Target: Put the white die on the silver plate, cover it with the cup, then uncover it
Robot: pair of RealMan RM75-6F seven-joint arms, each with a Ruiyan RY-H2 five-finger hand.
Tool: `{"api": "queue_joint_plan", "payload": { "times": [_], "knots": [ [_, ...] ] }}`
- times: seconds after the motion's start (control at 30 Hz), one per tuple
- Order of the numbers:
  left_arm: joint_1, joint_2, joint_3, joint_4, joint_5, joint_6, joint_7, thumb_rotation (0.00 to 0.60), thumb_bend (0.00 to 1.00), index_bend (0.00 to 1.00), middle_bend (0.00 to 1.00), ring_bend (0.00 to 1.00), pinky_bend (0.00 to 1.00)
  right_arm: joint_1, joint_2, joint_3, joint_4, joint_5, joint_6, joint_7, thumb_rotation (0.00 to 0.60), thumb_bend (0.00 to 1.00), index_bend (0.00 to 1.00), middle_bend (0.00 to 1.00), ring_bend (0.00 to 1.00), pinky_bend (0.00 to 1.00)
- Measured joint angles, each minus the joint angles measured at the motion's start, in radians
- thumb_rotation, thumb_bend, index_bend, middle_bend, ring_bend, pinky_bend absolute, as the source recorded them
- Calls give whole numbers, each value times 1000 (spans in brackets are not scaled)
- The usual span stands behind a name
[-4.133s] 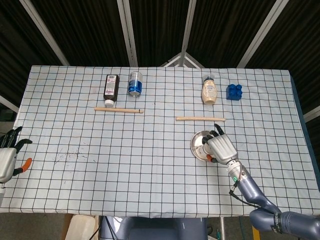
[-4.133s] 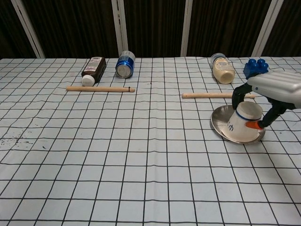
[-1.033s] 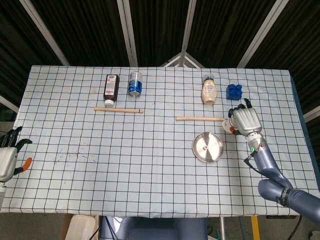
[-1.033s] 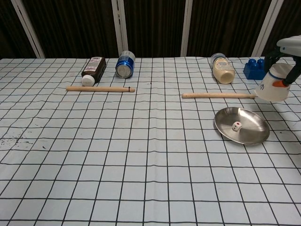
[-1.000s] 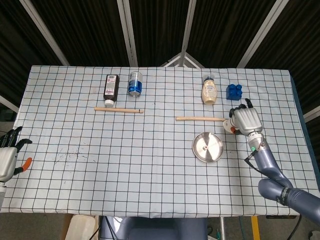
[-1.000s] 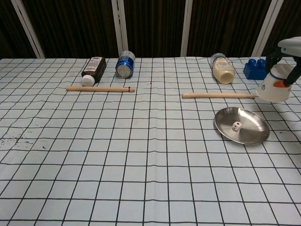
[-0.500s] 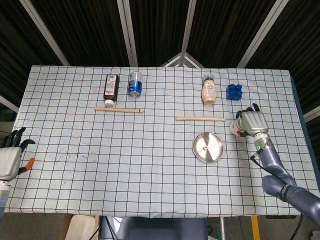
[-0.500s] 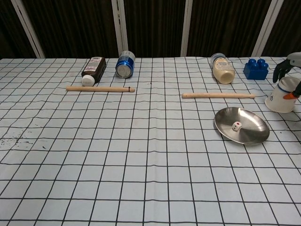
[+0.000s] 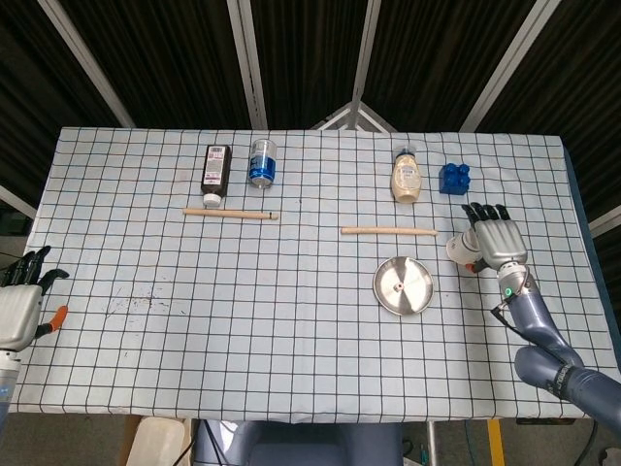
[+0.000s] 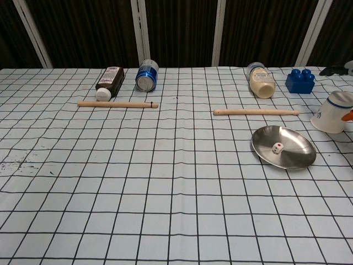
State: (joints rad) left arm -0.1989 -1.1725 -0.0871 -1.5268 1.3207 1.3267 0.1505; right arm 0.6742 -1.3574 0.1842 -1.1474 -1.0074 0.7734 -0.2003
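Observation:
The white die lies uncovered on the silver plate, right of the table's centre; the head view shows the same plate. The white cup stands upside down on the cloth just right of the plate, also visible in the head view as the cup. My right hand is beside the cup with its fingers stretched out and spread, gripping nothing; its dark fingertips show above the cup. My left hand hangs empty at the table's near left edge, fingers apart.
Along the back lie a brown bottle, a blue can, a cream squeeze bottle and a blue block. Two wooden sticks lie in front of them, the right one just behind the plate.
My right hand lifted the cup off the plate, baring the die, carried it right, set it down upside down and spread its fingers off it. The left hand barely moved.

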Motion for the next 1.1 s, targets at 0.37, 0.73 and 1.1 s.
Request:
{"api": "queue_joint_plan", "payload": {
  "times": [0.37, 0.73, 1.1],
  "knots": [
    [15, 9, 4, 17, 76, 62, -98, 600, 467, 157, 0, 0, 99, -132, 130, -30, -324, -51, 268, -59, 600, 0, 0, 73, 64, 0],
    [42, -6, 4, 92, 182, 189, -239, 600, 467, 139, 0, 0, 99, -371, 191, -145, -516, -226, 591, -39, 600, 0, 110, 96, 107, 0],
    [52, -10, 7, 103, 206, 218, -248, 600, 467, 149, 0, 0, 98, -495, 147, -210, -447, -336, 706, 47, 600, 0, 118, 97, 107, 0]
  ]
}}
